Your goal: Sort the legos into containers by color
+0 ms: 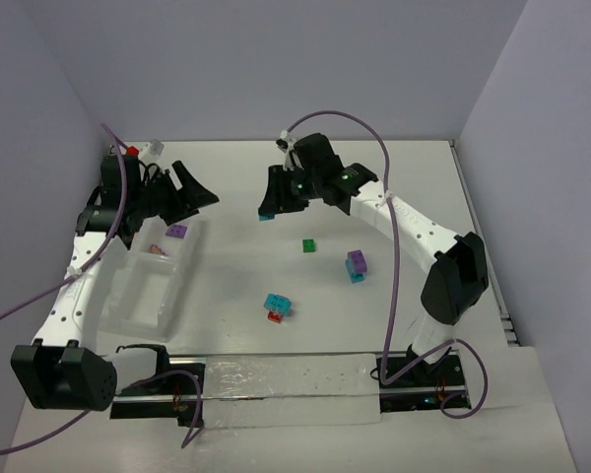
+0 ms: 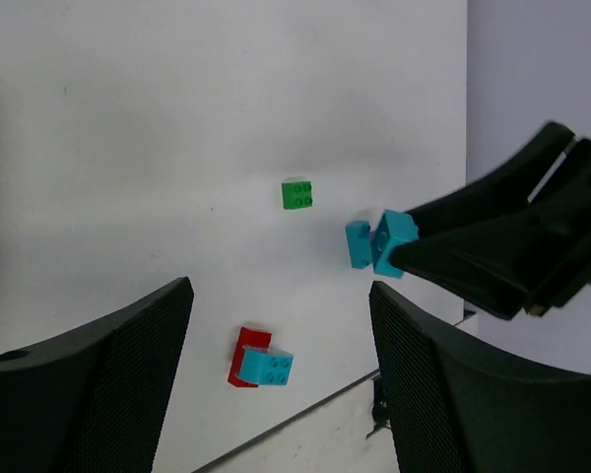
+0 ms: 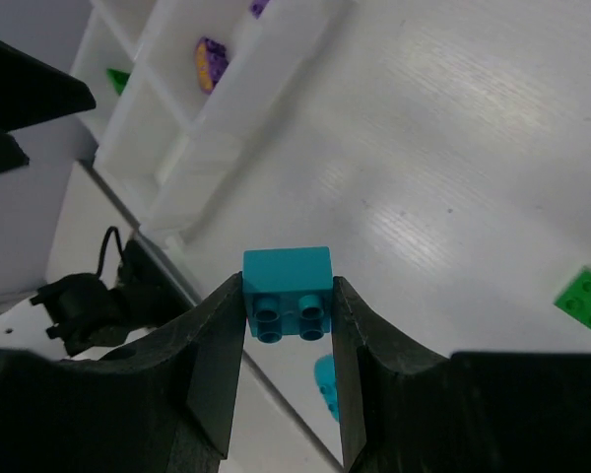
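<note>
My right gripper (image 1: pixel 274 204) is shut on a cyan brick (image 1: pixel 266 214) and holds it above the table's middle back; the brick sits between its fingers in the right wrist view (image 3: pixel 288 281). My left gripper (image 1: pixel 180 192) is open and empty over the far end of the clear tray (image 1: pixel 143 296). On the table lie a green brick (image 1: pixel 307 245), a purple brick on a cyan one (image 1: pixel 356 264) and a cyan brick on a red one (image 1: pixel 277 306). The tray holds a purple brick (image 1: pixel 177 232). The left wrist view shows the held cyan brick (image 2: pixel 386 241), the green brick (image 2: pixel 296 194) and the cyan-red pair (image 2: pixel 261 362).
The tray (image 3: pixel 227 99) has several compartments; one holds a purple brick (image 3: pixel 209 61) and another a green piece (image 3: pixel 118 79). Walls close the table on the left, back and right. A clear sheet (image 1: pixel 286 379) lies along the near edge between the arm bases.
</note>
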### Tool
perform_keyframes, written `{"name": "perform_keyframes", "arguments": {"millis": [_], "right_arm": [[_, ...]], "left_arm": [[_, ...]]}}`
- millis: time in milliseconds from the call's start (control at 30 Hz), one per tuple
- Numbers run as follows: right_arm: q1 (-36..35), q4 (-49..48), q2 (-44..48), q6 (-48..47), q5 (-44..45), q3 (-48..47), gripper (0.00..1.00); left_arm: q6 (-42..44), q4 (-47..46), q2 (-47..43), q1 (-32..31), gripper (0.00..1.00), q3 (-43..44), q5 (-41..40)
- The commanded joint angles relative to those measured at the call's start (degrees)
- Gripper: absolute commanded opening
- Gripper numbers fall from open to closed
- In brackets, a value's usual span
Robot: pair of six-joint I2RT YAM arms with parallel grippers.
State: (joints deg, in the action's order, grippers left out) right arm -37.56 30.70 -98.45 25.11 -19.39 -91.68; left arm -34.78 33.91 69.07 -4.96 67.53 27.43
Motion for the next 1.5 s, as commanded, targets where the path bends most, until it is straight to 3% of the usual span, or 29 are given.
{"name": "perform_keyframes", "arguments": {"millis": [0, 267, 600, 1067, 1300, 1467], "right_arm": [[-0.5, 1.5, -1.2, 3.7, -9.0, -4.1, 0.00], [-0.8, 3.9, -4.7, 12.2, -15.6, -6.3, 0.00], [-0.5, 3.4, -8.8, 21.0, -32.1, -7.7, 0.00], [-0.8, -7.7, -9.8, 29.8, -44.8, -5.3, 0.00], [-0.8, -7.5, -10.2, 29.7, -47.3, -5.6, 0.00], [-1.0, -5.5, -11.4, 29.0, -47.4, -7.9, 0.00]], "left_arm": [[2.9, -4.4, -5.5, -1.5, 0.79, -2.0, 6.0], [4.3, -6.3, -10.1, -4.1, 0.74, -7.0, 8.0], [9.4, -17.1, -23.2, -6.3, 0.79, -15.0, 4.1], [25.7, -14.2, -22.6, -6.5, 0.80, -15.1, 10.1], [27.2, -15.8, -22.7, -6.8, 0.81, -16.0, 19.7], [24.4, -19.1, -22.6, -7.0, 0.81, -17.6, 22.2]]}}
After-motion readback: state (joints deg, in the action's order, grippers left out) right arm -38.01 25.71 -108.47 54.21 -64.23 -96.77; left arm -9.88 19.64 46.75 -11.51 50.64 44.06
